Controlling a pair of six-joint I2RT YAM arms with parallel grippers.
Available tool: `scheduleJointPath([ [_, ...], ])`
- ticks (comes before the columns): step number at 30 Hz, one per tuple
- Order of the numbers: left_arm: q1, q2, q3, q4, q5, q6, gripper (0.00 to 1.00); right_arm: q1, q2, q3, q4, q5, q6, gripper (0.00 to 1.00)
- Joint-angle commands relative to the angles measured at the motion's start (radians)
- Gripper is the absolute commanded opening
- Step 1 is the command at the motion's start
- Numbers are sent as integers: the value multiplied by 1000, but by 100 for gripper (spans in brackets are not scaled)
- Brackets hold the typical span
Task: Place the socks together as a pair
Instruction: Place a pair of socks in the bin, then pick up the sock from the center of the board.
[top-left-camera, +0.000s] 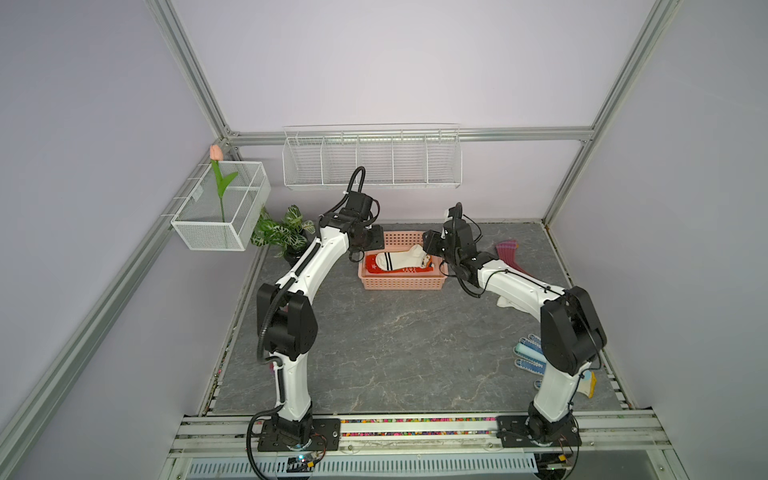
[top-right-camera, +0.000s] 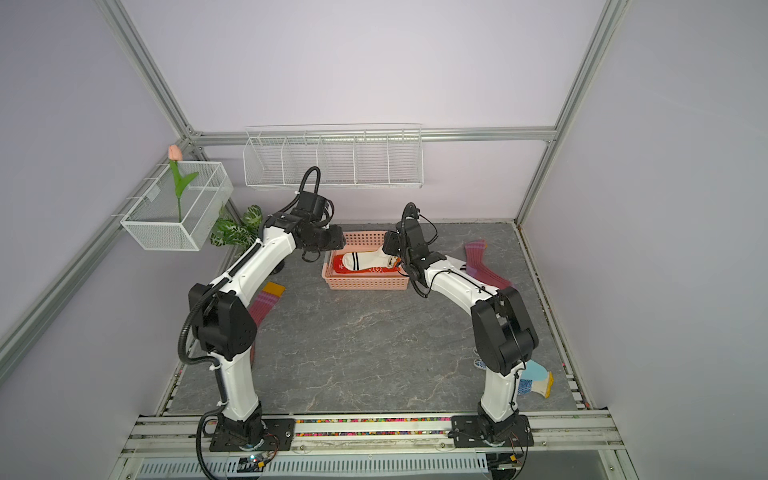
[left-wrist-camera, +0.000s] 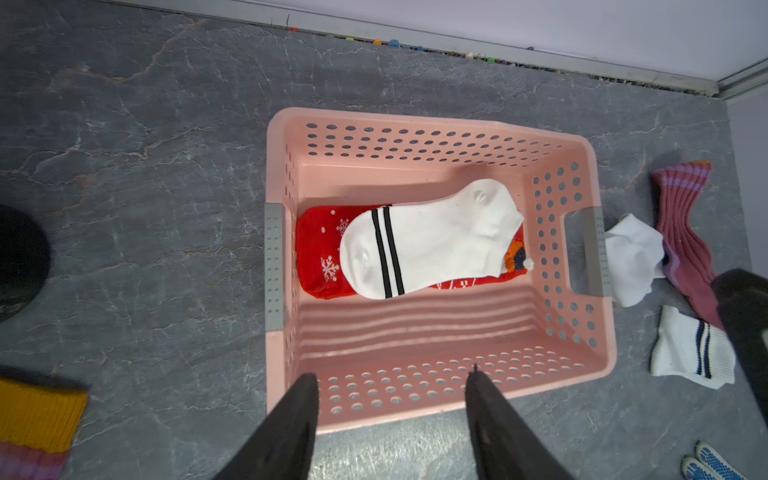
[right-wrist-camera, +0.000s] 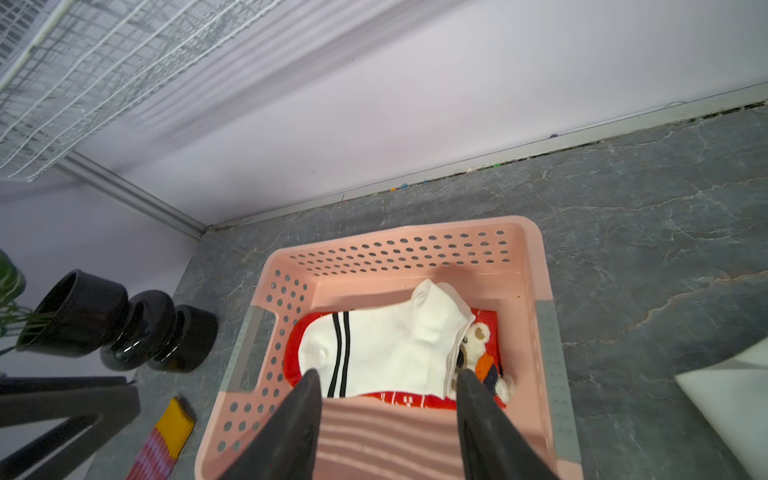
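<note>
A pink basket (left-wrist-camera: 415, 120) stands at the back of the table. Inside lies a red snowflake sock (left-wrist-camera: 320, 245) with a white black-striped sock (left-wrist-camera: 436, 245) flat on top of it. Both arms reach over the basket from either side. My left gripper (left-wrist-camera: 392, 374) hangs open and empty above the basket's near wall. My right gripper (right-wrist-camera: 387, 372) is open and empty over the white sock (right-wrist-camera: 386, 349). On the table right of the basket lie a ribbed maroon sock (left-wrist-camera: 681, 224) and a white striped sock (left-wrist-camera: 690, 349). Another maroon sock with a mustard cuff (top-right-camera: 266, 301) lies left.
A crumpled white sock lies right of the basket. Blue dotted gloves (top-left-camera: 530, 353) lie by the right arm's base. A potted plant (top-left-camera: 286, 230) stands back left beside a wire box (top-left-camera: 220, 208). A wire rack (top-left-camera: 372, 160) hangs on the back wall.
</note>
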Motion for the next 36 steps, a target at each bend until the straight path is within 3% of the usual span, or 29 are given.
scheduleJointPath([
  [1,2,-137,-101,41,-5,-47,61,-5,-118,-103,-12,-37,-69,54],
  [6,2,-342,-295,54,-83,-84,62,-6,-280,-299,8,-53,-122,54],
  [11,7,-546,-520,52,-255,-159,62,-7,-402,-482,20,-37,-137,54],
  [18,53,-770,-777,62,-374,-266,70,-11,-541,-718,103,7,-148,56],
  [22,165,-786,-860,13,-341,-346,70,-11,-575,-810,152,17,-159,56],
  [29,451,-797,-995,39,-172,-393,70,-13,-626,-871,189,-4,-189,57],
  [36,494,-655,-1029,127,-226,-383,70,-14,-630,-902,238,7,-207,58],
])
